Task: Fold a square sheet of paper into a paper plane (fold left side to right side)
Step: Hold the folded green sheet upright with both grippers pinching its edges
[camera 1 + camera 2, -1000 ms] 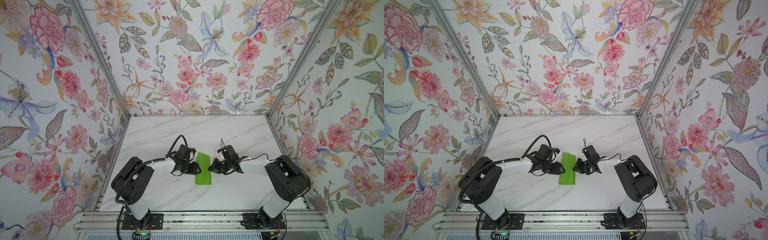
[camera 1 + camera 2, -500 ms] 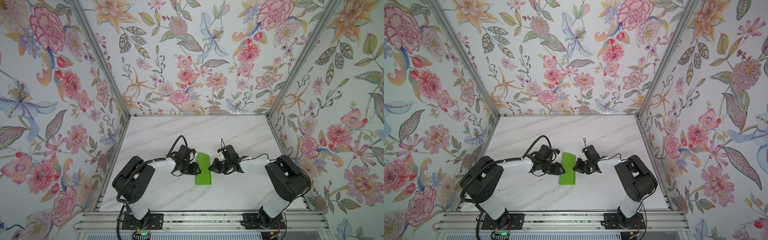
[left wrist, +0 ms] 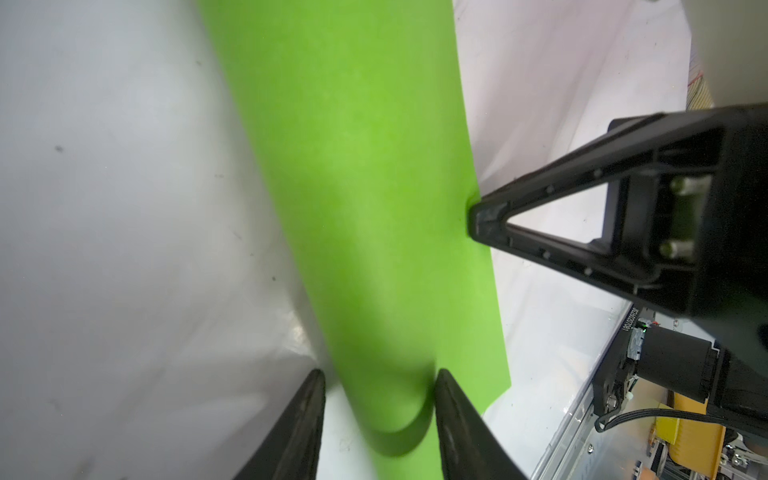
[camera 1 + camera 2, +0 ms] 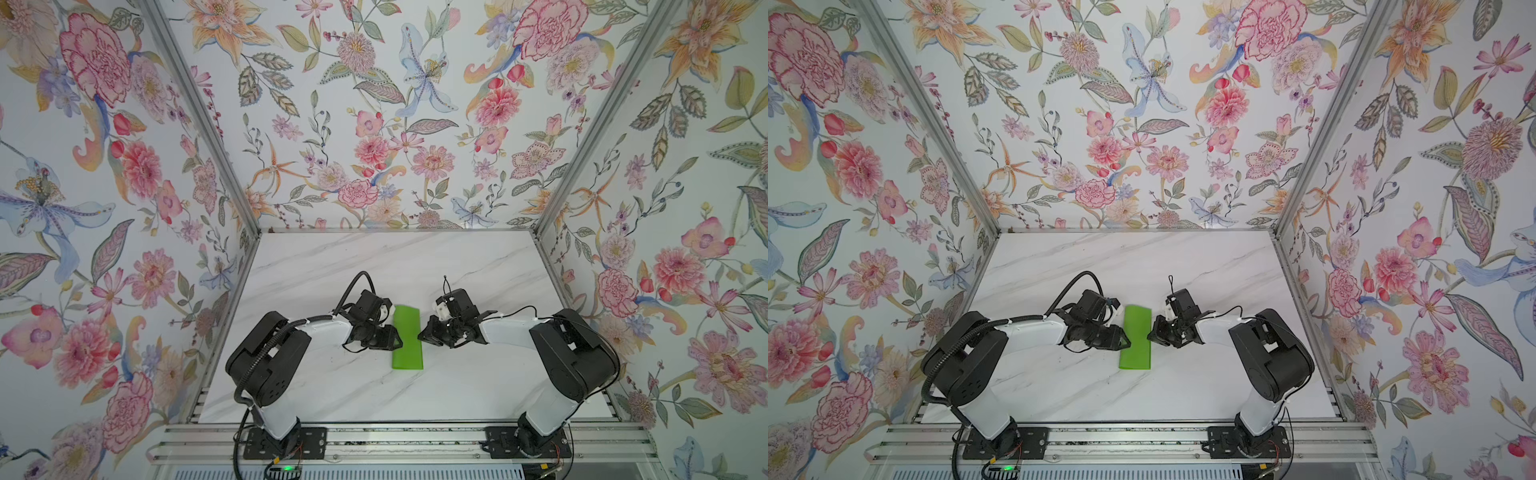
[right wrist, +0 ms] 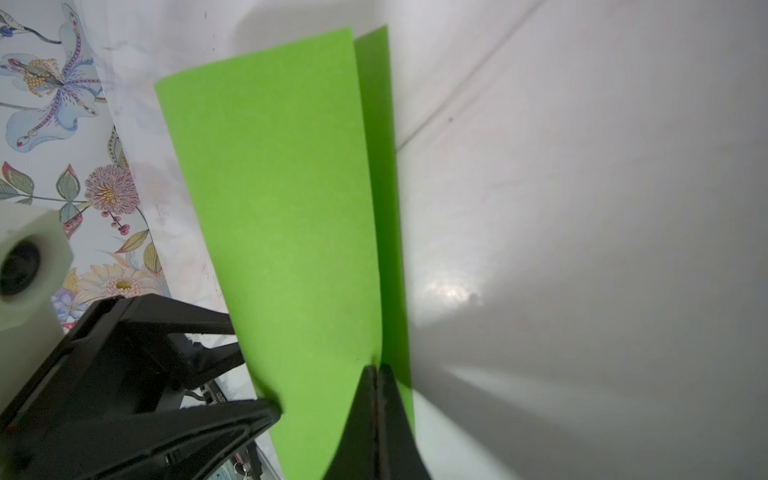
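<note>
The right gripper, jaws closed tight, pinches the open right edge of the square sheet of paper, where its two layers meet. The left gripper stands with its jaws part-way apart on either side of the paper's rounded left fold. The bright green sheet, doubled into a narrow rectangle running front to back, lies between the two grippers near the middle of the white marble table, as seen in both top views.

Overhead pair and close wrist views share paper.
</note>
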You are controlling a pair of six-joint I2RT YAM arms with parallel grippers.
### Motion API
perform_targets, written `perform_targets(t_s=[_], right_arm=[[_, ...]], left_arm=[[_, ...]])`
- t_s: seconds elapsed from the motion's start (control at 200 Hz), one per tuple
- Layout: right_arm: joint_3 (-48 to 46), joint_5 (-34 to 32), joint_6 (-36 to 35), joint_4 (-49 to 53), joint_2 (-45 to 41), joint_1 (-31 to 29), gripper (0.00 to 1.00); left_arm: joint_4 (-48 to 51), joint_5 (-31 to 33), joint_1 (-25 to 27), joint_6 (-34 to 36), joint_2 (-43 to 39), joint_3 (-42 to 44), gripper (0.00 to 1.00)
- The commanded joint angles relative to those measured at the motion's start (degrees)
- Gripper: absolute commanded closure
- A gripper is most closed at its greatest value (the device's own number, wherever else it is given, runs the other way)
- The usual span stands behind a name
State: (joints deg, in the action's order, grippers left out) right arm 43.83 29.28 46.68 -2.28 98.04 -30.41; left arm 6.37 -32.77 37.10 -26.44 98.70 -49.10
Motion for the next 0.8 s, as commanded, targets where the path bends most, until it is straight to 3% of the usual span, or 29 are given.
perform_targets(t_s=[0.0,0.796], right_arm=[[0.81,-0.27,-1.32,1.73,0.05,0.40,1.00],[0.21,2.06,-0.36,-0.89,1.37,-0.68,1.00]], left_arm=[[1.54,0.83,0.43,0.07,0.39,-0.95,0.53],[1.18,0.51,0.42,-0.24,0.01,-0.82,0.53]])
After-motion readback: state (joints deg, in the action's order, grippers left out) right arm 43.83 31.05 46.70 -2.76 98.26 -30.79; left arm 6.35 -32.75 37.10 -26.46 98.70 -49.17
